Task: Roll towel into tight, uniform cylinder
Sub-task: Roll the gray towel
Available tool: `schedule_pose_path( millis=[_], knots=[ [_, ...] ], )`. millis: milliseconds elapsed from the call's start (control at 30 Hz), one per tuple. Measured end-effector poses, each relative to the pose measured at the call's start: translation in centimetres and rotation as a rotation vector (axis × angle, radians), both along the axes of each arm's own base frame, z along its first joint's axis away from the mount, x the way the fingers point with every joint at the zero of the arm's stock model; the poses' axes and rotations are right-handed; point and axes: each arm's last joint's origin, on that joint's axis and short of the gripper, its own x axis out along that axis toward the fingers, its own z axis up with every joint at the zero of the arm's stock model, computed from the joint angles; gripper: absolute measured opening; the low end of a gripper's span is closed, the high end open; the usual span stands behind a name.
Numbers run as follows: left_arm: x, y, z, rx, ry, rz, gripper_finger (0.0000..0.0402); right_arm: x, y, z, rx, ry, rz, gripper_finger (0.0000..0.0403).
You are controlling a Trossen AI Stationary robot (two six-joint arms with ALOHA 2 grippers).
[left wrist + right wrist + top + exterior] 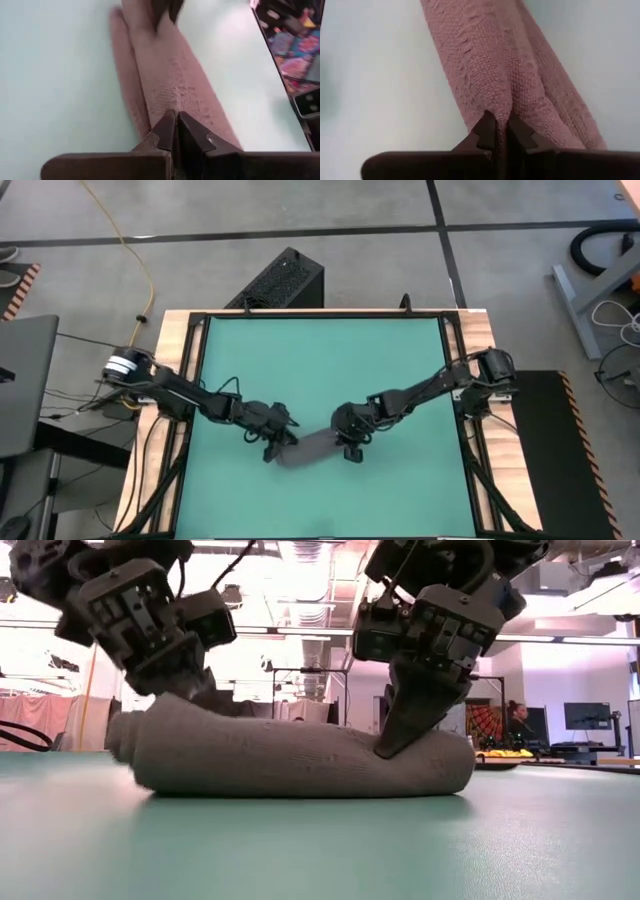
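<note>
rolled towel [312, 446] lies left-right, left pincer [277, 442] and right pincer [351, 446] pinching ends.

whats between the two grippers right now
Only the towel: its rolled grey body spans from the left gripper to the right gripper, clearest in the low view.

Beyond the far edge of the green table [320, 370] a black perforated box [280, 280] stands on the floor, a yellow cable [135, 250] trails to its left, and a seated person [517, 720] shows in the room behind.
</note>
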Motion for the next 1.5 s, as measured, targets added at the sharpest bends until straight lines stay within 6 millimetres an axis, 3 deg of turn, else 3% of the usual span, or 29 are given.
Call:
schedule_pose_path(
  millis=[267, 500, 800, 867, 1000, 1133, 1300, 1400, 1500],
  knots=[
    [-1.8, 0.0, 3.2, 0.083, -0.049, 0.056, 0.0002, 0.2, -2.0, -0.4, 0.032, 0.028, -0.031, 0.0033],
    [-2.3, -0.4, 1.7, 0.101, 0.091, 0.027, 0.0004, 0.8, -2.0, -3.0, 0.098, 0.091, -0.019, 0.0033],
    [-1.2, -0.5, 4.0, 0.117, -0.184, 0.025, 0.0059, 1.2, -2.0, -3.7, 0.116, 0.080, -0.020, 0.0037],
    [-0.9, -0.4, 3.7, 0.139, -0.171, 0.054, 0.0060, 1.2, -2.0, -3.6, 0.128, 0.076, -0.027, 0.0040],
    [-0.2, -0.4, 0.5, 0.117, -0.012, 0.040, 0.0052, 1.4, -2.0, -3.0, 0.158, 0.060, -0.061, 0.0069],
    [0.4, -0.8, -1.9, 0.074, 0.087, 0.020, 0.0037, 1.7, -1.9, -1.3, 0.158, 0.014, -0.044, 0.0125],
    [1.0, -1.1, -3.1, 0.034, 0.148, -0.024, 0.0014, 1.0, -2.4, 2.9, 0.106, -0.084, -0.003, 0.0190],
    [1.1, -1.2, -3.1, -0.008, 0.179, -0.020, 0.0003, 0.1, -2.6, 6.6, 0.035, -0.212, -0.064, 0.0209],
    [0.9, -1.3, -3.3, -0.054, 0.229, 0.015, 0.0001, -1.1, -0.7, 8.2, -0.021, -0.240, -0.089, 0.0212]
  ],
)
